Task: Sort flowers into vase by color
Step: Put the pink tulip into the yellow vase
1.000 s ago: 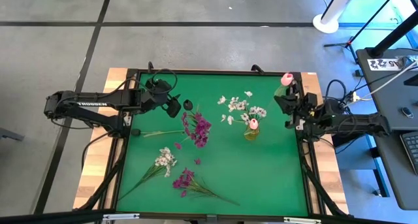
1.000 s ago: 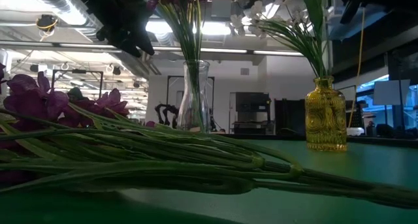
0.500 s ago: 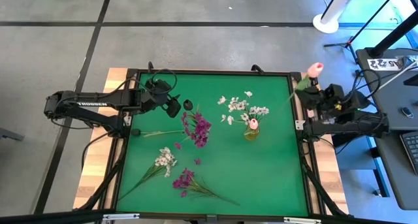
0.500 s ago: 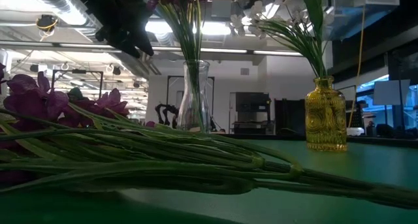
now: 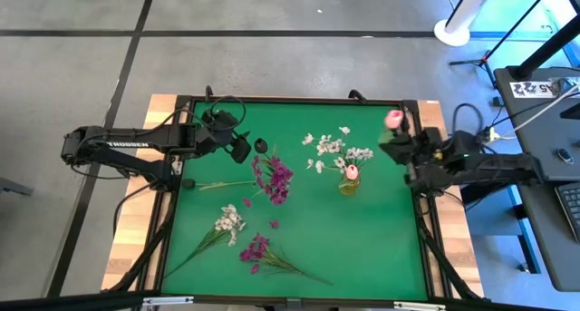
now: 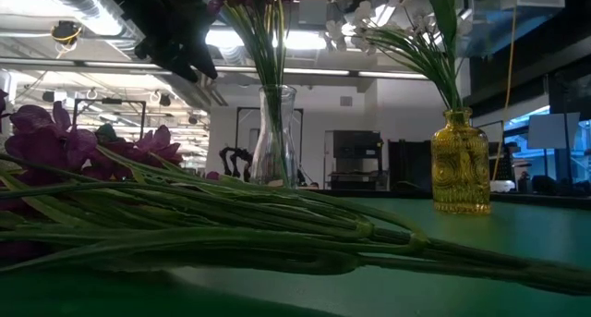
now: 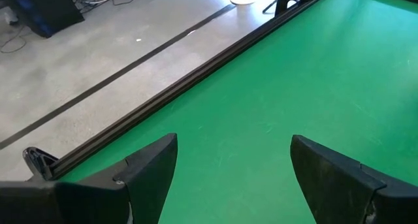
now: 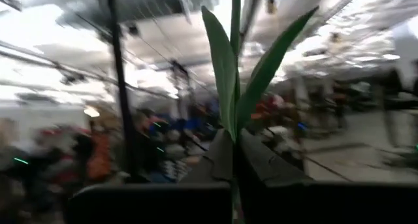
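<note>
My right gripper [image 5: 396, 140] is over the table's right edge, shut on a pink tulip [image 5: 394, 119]. A yellow vase [image 5: 349, 184] right of centre holds white blossoms [image 5: 332, 148] and one pink tulip [image 5: 352, 171]. A clear vase [image 6: 275, 137] holds magenta-purple flowers [image 5: 275, 178]. A white spray [image 5: 227, 224] and a purple spray [image 5: 258, 251] lie flat on the mat near the front left. A dark bud [image 5: 261, 145] lies beside my left gripper [image 5: 243, 150], which hangs open at the far left with nothing between its fingers [image 7: 150, 172]. My right gripper pinches the tulip's green stem [image 8: 234, 140] between its two fingers [image 8: 261, 164], just below where the leaves branch off. The fingers come from the table's right side, slanting upward. The tulip stands up beyond the fingertips, lifted clear of the table, with its leaves [image 8: 223, 67] spread above.
The green mat has a raised dark frame [image 5: 290, 101] around it. Long stems [image 6: 277, 229] of the lying sprays cross the front of the low view. Bare mat [image 5: 362, 247] lies at the front right. A desk [image 5: 553, 166] stands off the right side.
My right gripper swung out past the table's right edge with the pink tulip, rising and tipping upward. It then came back over the right edge, near where it began. It stayed shut on the stem, and the bud stayed uppermost.
</note>
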